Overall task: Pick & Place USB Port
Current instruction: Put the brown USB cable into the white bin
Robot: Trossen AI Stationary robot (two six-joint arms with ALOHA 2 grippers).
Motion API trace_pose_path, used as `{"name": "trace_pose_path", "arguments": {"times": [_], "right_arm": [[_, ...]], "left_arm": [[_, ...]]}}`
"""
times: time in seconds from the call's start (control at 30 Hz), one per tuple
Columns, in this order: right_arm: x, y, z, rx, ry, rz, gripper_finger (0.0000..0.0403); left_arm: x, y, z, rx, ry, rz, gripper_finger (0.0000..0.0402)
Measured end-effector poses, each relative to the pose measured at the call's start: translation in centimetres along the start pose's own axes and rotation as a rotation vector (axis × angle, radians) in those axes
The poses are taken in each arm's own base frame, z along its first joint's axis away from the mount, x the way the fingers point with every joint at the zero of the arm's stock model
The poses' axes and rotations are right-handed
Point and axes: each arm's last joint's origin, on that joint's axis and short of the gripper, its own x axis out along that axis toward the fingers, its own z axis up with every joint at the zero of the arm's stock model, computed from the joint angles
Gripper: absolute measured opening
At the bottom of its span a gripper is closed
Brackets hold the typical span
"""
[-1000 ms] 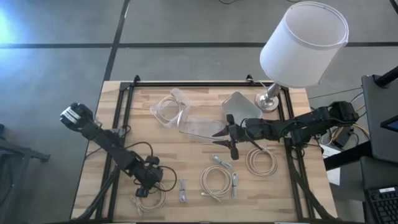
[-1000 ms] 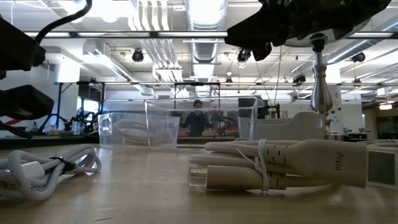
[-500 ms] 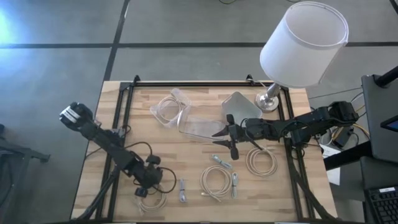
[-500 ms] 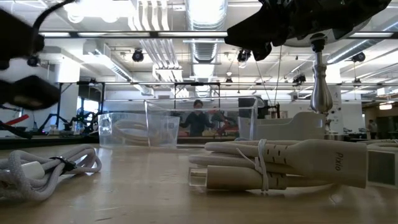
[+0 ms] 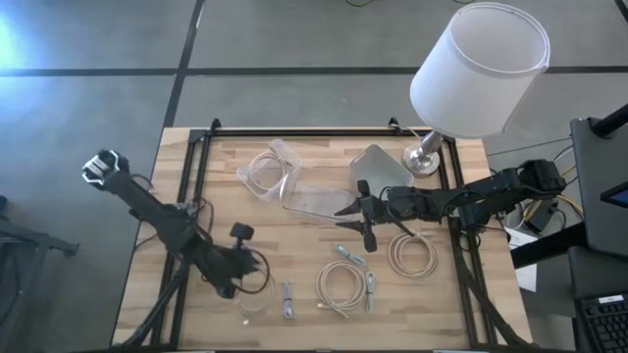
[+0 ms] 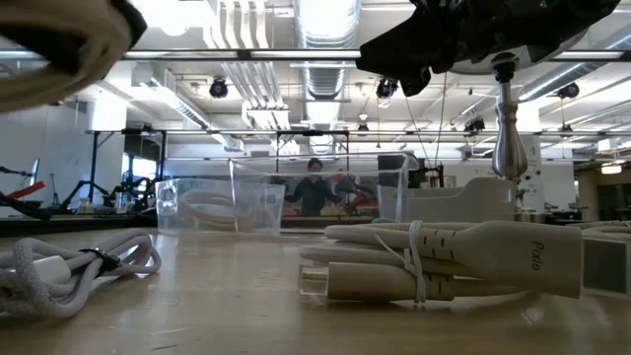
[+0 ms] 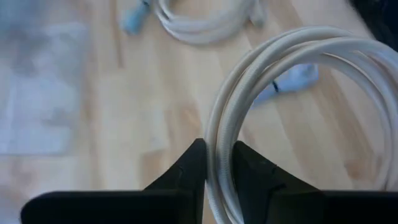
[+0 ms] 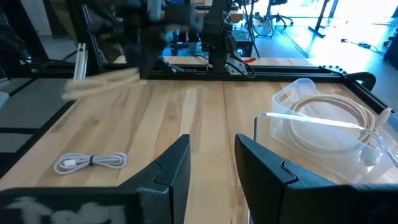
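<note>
The left gripper (image 7: 217, 165) is clamped on a coiled white USB cable (image 7: 292, 93), holding it above the worktop (image 5: 294, 255) near its front left corner. The right gripper (image 5: 355, 218) hovers with fingers apart at mid-worktop, beside a clear container (image 5: 265, 169).

One camera looks straight down, one skims the table (image 5: 294, 245) top, both sharing the clear bin (image 6: 212, 204).

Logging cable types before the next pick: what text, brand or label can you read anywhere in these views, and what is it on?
"Pixio": on the cream plug housing of the bundled cable lying nearest the low camera.
No other readable text: the remaining cables, the clear bins and the lamp show none.
</note>
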Motion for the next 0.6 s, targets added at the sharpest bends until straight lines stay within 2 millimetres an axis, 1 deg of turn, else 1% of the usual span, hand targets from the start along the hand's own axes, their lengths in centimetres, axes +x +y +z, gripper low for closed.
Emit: {"name": "trace_pose_path", "arguments": {"times": [0.1, 0.23, 0.37, 0.6], "right_arm": [[0.0, 0.0, 0.0, 0.0, 0.0, 0.0, 0.0123], [0.0, 0.0, 0.0, 0.0, -0.001, 0.0, 0.0123], [0.0, 0.0, 0.0, 0.0, -0.001, 0.0, 0.0123], [0.0, 0.0, 0.3, -0.001, -0.025, 0.001, 0.0123]], "left_arm": [[-1.3, 1.4, 0.6, -0.032, -0.043, 0.09, 0.0064], [-2.9, 3.4, 1.0, -0.056, -0.09, 0.279, 0.0064], [-4.1, 5.3, 0.9, -0.039, -0.106, 0.434, 0.0064], [-5.7, 9.5, 0.8, -0.198, -0.147, 0.718, 0.0064]]}}
